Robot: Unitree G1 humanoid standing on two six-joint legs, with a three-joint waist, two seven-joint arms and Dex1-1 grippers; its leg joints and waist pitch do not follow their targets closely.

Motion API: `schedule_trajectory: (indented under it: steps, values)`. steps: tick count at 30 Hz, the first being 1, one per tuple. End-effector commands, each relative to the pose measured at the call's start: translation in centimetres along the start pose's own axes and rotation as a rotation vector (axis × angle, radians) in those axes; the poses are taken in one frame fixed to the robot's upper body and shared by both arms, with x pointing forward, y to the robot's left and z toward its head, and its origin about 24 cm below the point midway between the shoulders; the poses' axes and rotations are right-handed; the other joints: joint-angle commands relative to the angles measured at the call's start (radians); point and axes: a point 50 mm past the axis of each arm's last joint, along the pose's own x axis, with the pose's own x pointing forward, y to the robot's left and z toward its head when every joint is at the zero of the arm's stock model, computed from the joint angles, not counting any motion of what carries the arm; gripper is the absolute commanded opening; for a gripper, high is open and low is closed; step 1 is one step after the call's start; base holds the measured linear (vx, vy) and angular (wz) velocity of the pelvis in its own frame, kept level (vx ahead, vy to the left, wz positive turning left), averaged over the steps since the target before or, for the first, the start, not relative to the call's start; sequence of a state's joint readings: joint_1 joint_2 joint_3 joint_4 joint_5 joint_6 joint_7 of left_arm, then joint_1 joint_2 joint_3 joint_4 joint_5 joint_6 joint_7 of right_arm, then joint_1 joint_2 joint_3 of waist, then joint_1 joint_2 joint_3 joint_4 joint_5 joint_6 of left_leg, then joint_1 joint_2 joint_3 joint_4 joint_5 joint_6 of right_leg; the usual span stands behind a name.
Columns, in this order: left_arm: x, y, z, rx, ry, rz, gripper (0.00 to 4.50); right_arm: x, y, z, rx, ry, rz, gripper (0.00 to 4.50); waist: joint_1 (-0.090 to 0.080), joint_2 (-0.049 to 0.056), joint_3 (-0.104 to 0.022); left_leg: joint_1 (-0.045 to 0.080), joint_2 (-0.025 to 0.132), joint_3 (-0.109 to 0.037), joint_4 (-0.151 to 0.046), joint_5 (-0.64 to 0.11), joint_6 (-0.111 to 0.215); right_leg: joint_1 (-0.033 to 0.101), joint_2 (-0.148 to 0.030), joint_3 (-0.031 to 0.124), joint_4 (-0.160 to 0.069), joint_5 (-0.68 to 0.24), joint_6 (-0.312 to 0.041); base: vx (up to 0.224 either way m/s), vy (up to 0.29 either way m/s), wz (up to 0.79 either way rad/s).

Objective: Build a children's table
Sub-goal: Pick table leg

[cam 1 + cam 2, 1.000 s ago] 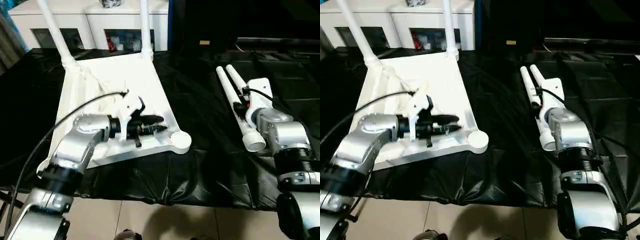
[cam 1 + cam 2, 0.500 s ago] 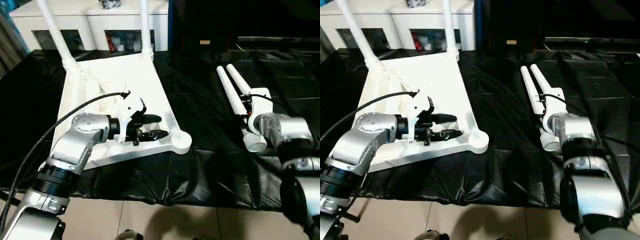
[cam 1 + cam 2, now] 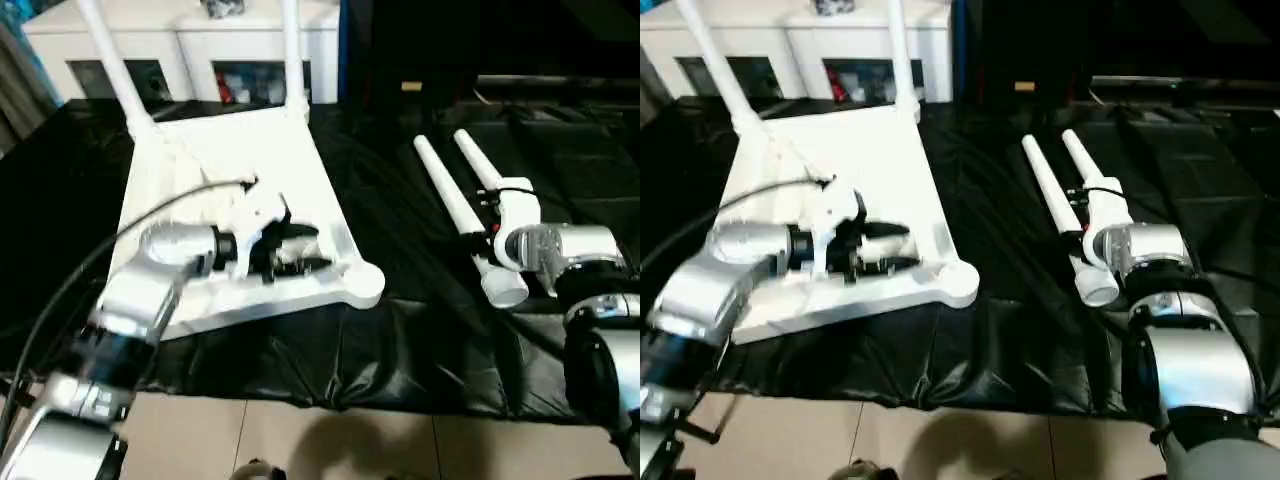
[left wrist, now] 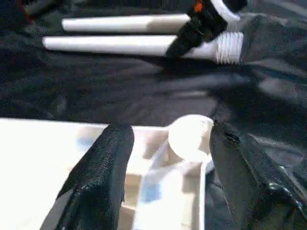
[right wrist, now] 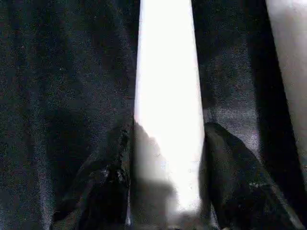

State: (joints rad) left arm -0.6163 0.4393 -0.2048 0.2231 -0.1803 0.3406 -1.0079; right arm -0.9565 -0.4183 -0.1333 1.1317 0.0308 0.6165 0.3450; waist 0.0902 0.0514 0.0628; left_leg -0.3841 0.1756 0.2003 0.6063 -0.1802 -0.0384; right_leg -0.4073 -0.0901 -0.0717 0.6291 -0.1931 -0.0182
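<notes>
Over on the left of the head views, the upturned children's table (image 3: 230, 150) lies flat on the black-covered tabletop (image 3: 400, 340). Two legs (image 3: 105, 55) are already fitted and stand up from its far corners at the upper left of the frame. The left gripper (image 3: 318, 250) hangs over the near edge, and its fingers (image 4: 103, 167) have spread wider than a second ago. They hold nothing. The empty corner socket (image 3: 365, 283) sits just beyond them.

To the right, two loose legs lie on the black cover. The right gripper (image 5: 168, 139) now has its fingers closed on either side of the nearer loose leg (image 3: 455, 205). That leg has swung away from its neighbour (image 3: 478, 165): a second ago the pair lay close and parallel, and now their far tips stand apart.

My reading is that this third leg is gripped and ready to carry to the empty socket.

Its long axis runs diagonally. The narrow tip points to the upper left, and the wide threaded end (image 3: 503, 290) points to the lower right, towards the front edge of the tabletop.
</notes>
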Motion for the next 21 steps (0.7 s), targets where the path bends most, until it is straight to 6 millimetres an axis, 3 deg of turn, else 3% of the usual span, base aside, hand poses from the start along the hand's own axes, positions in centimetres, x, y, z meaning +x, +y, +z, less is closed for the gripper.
schedule_trajectory:
  steps: [1,3,6,8,9,13,14,15,16,17,20,21]
  values:
    - [-0.2,0.7,0.4,0.008,-0.011,0.045,2.93,0.2,-0.2,-0.5,0.042,0.006,-0.004,1.83,0.003,-0.011,-0.08,0.015,0.045,-0.021,-0.058,-0.146,0.014,0.056,-0.057,0.043,-0.066,-0.129,-0.254,0.0,0.0,0.0]
    - [-0.1,0.8,0.4,0.001,-0.02,0.066,2.93,0.1,-0.1,-0.3,0.068,-0.015,0.014,1.82,0.002,-0.01,-0.08,0.015,0.044,-0.021,-0.057,-0.157,0.013,0.057,-0.058,0.042,-0.067,-0.133,-0.254,0.0,0.0,0.0]
    - [0.9,2.0,0.9,-0.071,-0.077,0.208,2.93,-0.2,1.2,1.6,0.194,-0.158,0.182,1.82,0.004,-0.01,-0.084,0.014,0.044,-0.022,-0.054,-0.16,0.023,0.06,-0.057,0.042,-0.065,-0.109,-0.255,0.0,0.0,0.0]
    - [1.5,2.5,1.4,-0.144,-0.128,0.266,2.93,-0.5,2.3,2.6,0.275,-0.237,0.312,1.82,0.005,-0.011,-0.085,0.011,0.043,-0.021,-0.051,-0.146,0.044,0.064,-0.058,0.041,-0.063,-0.077,-0.265,0.0,0.0,0.0]
    - [2.1,2.7,1.8,-0.263,-0.171,0.269,3.1,-0.8,3.5,3.3,0.323,-0.29,0.435,1.82,0.006,-0.015,-0.087,0.009,0.043,-0.02,-0.05,-0.122,0.06,0.065,-0.058,0.04,-0.059,-0.048,-0.276,0.0,0.0,0.0]
    - [3.0,2.6,2.6,-0.398,-0.235,0.244,3.31,-1.3,5.2,3.8,0.334,-0.347,0.6,1.82,0.016,-0.018,-0.091,0.005,0.043,-0.02,-0.043,-0.054,0.122,0.061,-0.057,0.036,-0.052,0.013,-0.302,0.0,0.0,0.0]
    - [3.3,2.5,2.9,-0.434,-0.261,0.236,3.48,-1.7,6.0,3.8,0.325,-0.376,0.674,1.82,0.016,-0.018,-0.091,0.005,0.043,-0.02,-0.043,-0.054,0.122,0.061,-0.057,0.036,-0.052,0.013,-0.302,0.0,0.0,0.0]
    - [3.9,2.4,3.4,-0.486,-0.295,0.211,3.62,-2.2,7.1,3.8,0.296,-0.421,0.775,1.82,0.021,-0.021,-0.091,0.004,0.042,-0.019,-0.04,-0.049,0.144,0.063,-0.058,0.036,-0.053,0.018,-0.3,0.0,0.0,0.0]
    - [4.1,2.4,3.6,-0.505,-0.305,0.203,3.62,-2.4,7.4,3.8,0.291,-0.434,0.81,1.82,0.03,-0.019,-0.091,0.007,0.045,-0.021,-0.04,-0.045,0.146,0.061,-0.06,0.036,-0.055,0.013,-0.292,0.0,0.0,0.0]
    - [4.8,2.2,4.1,-0.573,-0.336,0.173,3.67,-3.2,8.7,3.5,0.277,-0.47,0.932,1.81,0.035,-0.023,-0.092,0.008,0.048,-0.021,-0.041,-0.043,0.151,0.057,-0.058,0.035,-0.055,0.001,-0.29,0.0,0.0,0.0]
    - [5.6,2.2,4.7,-0.687,-0.363,0.161,3.79,-3.7,9.9,2.7,0.251,-0.466,1.026,1.81,0.044,-0.02,-0.095,0.008,0.052,-0.025,-0.04,-0.03,0.149,0.054,-0.062,0.035,-0.051,-0.001,-0.292,0.0,0.0,0.0]
    - [5.6,2.2,4.7,-0.692,-0.364,0.16,4.05,-3.7,9.9,2.7,0.251,-0.465,1.031,1.81,0.05,-0.019,-0.095,0.009,0.056,-0.025,-0.039,-0.024,0.14,0.05,-0.062,0.036,-0.052,-0.004,-0.289,0.0,0.0,0.0]
